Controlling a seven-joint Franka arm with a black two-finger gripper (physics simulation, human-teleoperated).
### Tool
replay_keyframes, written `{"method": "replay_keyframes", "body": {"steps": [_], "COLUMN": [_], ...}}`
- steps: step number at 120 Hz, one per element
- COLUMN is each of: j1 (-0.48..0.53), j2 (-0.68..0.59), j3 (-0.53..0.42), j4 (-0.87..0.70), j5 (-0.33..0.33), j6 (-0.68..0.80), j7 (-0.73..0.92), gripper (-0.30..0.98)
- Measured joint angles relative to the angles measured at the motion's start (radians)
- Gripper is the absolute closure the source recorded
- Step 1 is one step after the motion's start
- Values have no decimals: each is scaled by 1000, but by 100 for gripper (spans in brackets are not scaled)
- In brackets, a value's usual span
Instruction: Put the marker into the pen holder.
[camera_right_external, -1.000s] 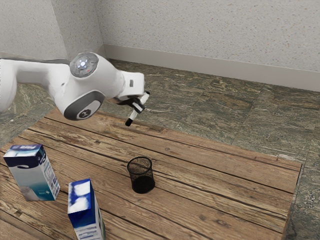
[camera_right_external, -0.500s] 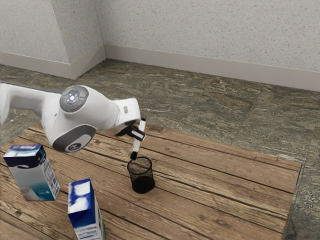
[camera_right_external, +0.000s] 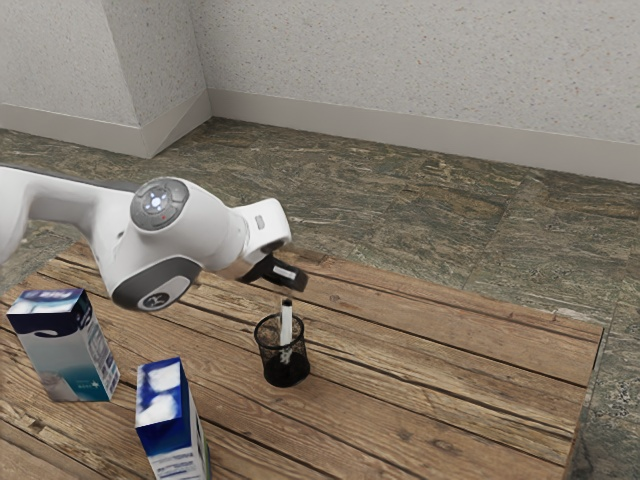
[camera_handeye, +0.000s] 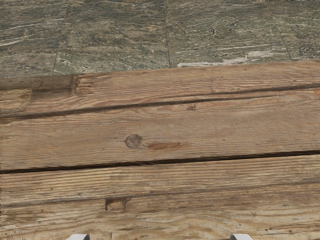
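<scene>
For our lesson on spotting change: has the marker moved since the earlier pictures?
Yes, down: the marker, earlier above the pen holder, now sits inside it.

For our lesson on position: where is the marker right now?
In the exterior view, the marker is inside the black mesh pen holder, its upper end above the rim, lower than the tool and to the exterior view's right of both cartons.
</scene>
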Motion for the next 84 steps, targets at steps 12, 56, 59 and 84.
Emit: {"method": "replay_keyframes", "body": {"steps": [12, 56, 59, 84], "j1": [4, 53, 65, 118], "j2": [3, 76, 74, 94], "j3": [4, 112, 114, 149], "j4": [21, 737, 746, 864], "j5": [-3, -274, -280, -303], "j6": [-40, -869, -912, -1184], "j7": [-22, 149, 165, 277], "gripper": [22, 4, 4, 1]}}
